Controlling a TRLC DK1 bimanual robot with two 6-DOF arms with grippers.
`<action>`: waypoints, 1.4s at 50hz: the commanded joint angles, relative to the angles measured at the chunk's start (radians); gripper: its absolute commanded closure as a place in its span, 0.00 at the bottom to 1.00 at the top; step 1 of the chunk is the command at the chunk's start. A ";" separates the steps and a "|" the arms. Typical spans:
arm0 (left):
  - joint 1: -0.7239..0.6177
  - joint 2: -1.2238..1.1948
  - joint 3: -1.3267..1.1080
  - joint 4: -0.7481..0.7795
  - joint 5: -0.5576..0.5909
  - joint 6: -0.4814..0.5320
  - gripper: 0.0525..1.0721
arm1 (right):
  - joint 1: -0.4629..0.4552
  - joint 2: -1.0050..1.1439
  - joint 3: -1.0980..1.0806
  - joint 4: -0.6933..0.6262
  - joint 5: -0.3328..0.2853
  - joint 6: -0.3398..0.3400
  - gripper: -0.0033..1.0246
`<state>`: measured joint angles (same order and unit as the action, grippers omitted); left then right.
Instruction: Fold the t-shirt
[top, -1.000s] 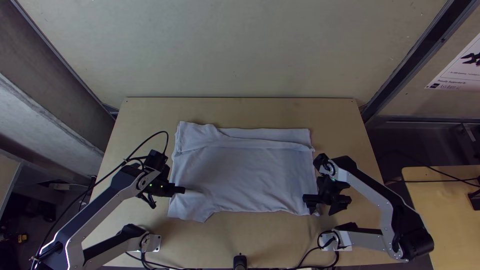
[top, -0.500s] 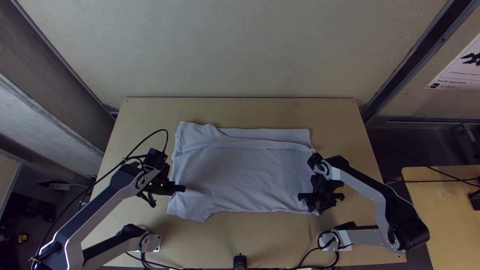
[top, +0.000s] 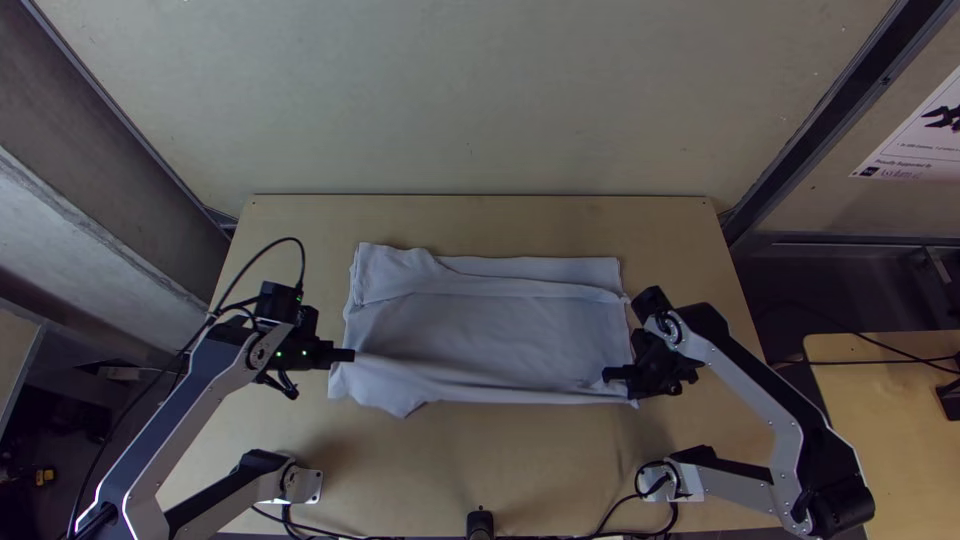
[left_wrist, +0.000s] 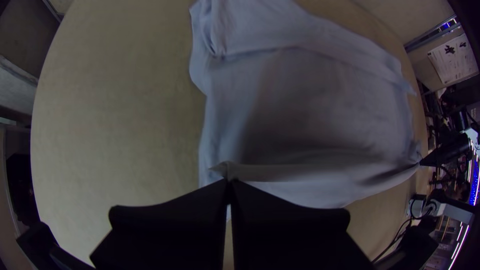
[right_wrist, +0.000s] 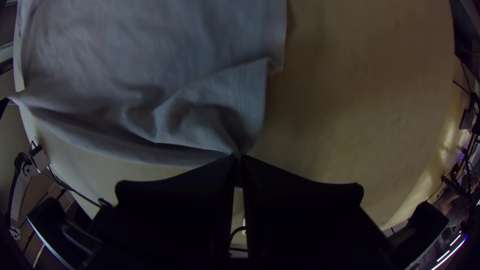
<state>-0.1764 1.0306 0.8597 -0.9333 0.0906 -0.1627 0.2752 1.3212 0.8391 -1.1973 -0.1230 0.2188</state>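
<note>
Since both grippers had shifted toward the table's far side, the near edge of the pale bluish-white cloth t-shirt (top: 485, 330) had come with them, and it ran as a slack, curved edge from one grip to the other. The black-fingered left gripper (left_wrist: 229, 181) had its jaws clamped on gathered cloth at the shirt's near left part. The black-fingered right gripper (right_wrist: 237, 157), whose jaws had stood apart over the near right corner, had since come together on that corner, with small creases fanning out from the pinch. The t-shirt lay on the light wooden surface (top: 480, 450), its middle spread and its far band (top: 530, 270) already turned over, unchanged through the move. A loose flap (top: 403, 400) hung toward the near side beside the left grip. For the task, this looked like the start of the near half being brought up over the rest, with the fold not yet made. The next move probably called for the two grippers to lift and travel evenly; if one led, the fold would likely skew, and the flap might tuck under crookedly.
</note>
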 joint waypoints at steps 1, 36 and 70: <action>0.043 -0.009 0.038 0.008 0.011 0.045 0.97 | -0.018 -0.014 0.061 -0.018 0.022 -0.015 0.97; 0.055 0.319 0.337 0.099 0.014 0.132 0.97 | -0.053 0.314 0.474 0.085 0.135 0.010 0.97; 0.068 0.675 0.639 0.183 0.015 0.244 0.97 | -0.082 0.612 0.822 0.085 0.152 -0.004 0.97</action>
<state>-0.1238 1.6604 1.4315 -0.7723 0.0975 0.0437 0.2016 1.8996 1.6253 -1.1076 0.0124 0.2230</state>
